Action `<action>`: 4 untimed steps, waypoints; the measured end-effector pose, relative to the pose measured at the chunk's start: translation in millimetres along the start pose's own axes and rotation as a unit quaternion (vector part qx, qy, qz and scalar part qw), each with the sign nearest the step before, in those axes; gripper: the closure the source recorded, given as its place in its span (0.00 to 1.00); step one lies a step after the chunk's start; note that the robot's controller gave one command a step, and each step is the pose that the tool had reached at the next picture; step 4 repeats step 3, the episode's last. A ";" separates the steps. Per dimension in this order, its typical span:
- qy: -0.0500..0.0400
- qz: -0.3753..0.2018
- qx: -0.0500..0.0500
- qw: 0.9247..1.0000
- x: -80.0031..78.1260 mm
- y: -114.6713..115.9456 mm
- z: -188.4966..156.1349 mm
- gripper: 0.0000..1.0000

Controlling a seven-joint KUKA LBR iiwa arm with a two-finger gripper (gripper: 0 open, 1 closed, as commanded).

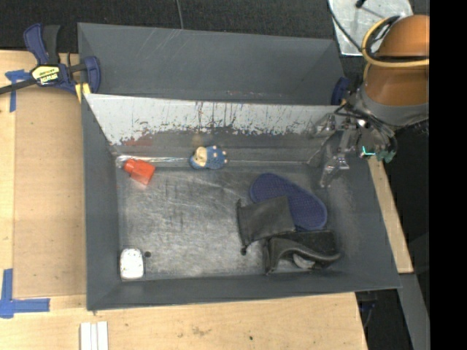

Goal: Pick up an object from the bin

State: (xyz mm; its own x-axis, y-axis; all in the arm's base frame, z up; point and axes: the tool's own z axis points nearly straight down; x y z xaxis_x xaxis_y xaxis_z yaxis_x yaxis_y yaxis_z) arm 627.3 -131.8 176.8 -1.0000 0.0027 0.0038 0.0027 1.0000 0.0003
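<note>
The arm's end wears a bulbous orange cover point(400, 53), smooth and glossy, with a pale yellow rim curving along its upper left side. A thin black cable point(366, 44) loops beside that rim. Beneath the cover sits a dull grey ring point(394, 109). The tool point(334, 168) is slim, bare silvery metal, built of small brackets and rods, with a tiny teal spot point(364, 151) near its base.

— The grey metal bin point(190, 224)?
— Matt, with a scuffed, scratched floor.
— The dark grey rumpled cloth point(264, 221)?
— Soft and matt, like the blue oval fabric pad point(292, 199). The small orange plastic piece point(139, 170) looks smooth. The arm's orange cover point(400, 49) is glossy.
</note>
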 end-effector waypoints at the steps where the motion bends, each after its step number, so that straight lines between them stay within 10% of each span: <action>1: -0.010 -0.026 0.003 1.000 20.7 55.4 89.7 0.00; 2: -0.009 -0.027 0.002 1.000 21.3 56.8 90.7 1.00; 3: -0.007 -0.177 0.002 0.984 19.0 72.2 -54.4 1.00; 4: -0.007 -0.177 0.002 0.984 19.0 72.2 -54.4 1.00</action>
